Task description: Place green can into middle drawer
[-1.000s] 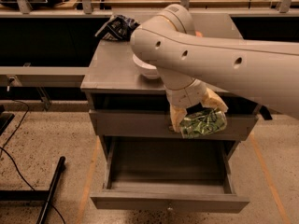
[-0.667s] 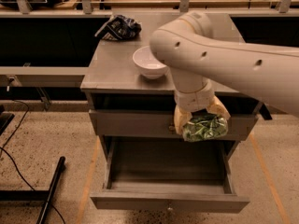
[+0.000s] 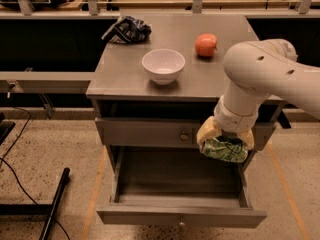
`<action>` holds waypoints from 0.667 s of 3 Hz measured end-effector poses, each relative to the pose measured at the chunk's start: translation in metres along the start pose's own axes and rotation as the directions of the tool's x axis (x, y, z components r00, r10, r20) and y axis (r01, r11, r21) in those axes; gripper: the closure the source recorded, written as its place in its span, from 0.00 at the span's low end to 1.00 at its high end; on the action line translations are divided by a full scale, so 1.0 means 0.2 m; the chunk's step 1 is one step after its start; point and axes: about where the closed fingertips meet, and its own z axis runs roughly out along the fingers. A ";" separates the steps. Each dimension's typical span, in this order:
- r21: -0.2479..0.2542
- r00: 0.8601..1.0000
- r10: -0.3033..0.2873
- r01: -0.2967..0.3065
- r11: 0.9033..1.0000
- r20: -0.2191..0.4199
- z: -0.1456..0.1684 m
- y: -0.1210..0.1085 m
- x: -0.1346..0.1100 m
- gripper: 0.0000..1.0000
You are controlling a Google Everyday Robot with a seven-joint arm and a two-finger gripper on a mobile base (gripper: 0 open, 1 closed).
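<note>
A white robot arm (image 3: 260,79) reaches in from the right edge and bends down in front of a grey cabinet (image 3: 125,79). At the arm's lower end, the gripper (image 3: 225,143) hangs just in front of the cabinet's right side. It is level with the upper drawer front (image 3: 145,132) and above the right part of the open drawer (image 3: 175,184).

The gripper is clamped on a can (image 3: 226,152), green with white patterning. The can lies on its side, with its long axis roughly level and running left to right, about parallel to the drawer fronts. Its right end sits slightly lower than its left. Which end is the top cannot be told. Tan fingers (image 3: 206,134) show at the can's upper left and upper right, and its lower half hangs out below them. The can is held in the air over the drawer's right rear part, not resting in it.

The drawer is a wide, shallow grey box pulled well out toward the viewer, with a small round knob (image 3: 181,224) at the middle of its front. The upper drawer front is closed.

Three things sit well apart on the cabinet top. A white bowl (image 3: 163,65) stands near the front centre. An orange-red apple (image 3: 206,45) sits behind it and to the right. A dark patterned bag (image 3: 127,29) lies at the back left corner.

The floor (image 3: 60,149) is speckled, and a black cable (image 3: 15,169) curls across it at the left.
</note>
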 end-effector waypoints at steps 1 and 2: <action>-0.031 0.999 0.019 -0.018 0.999 0.026 -0.01 0.01 -0.02 1.00; 0.010 1.000 0.005 -0.005 1.000 0.022 0.13 -0.02 0.05 1.00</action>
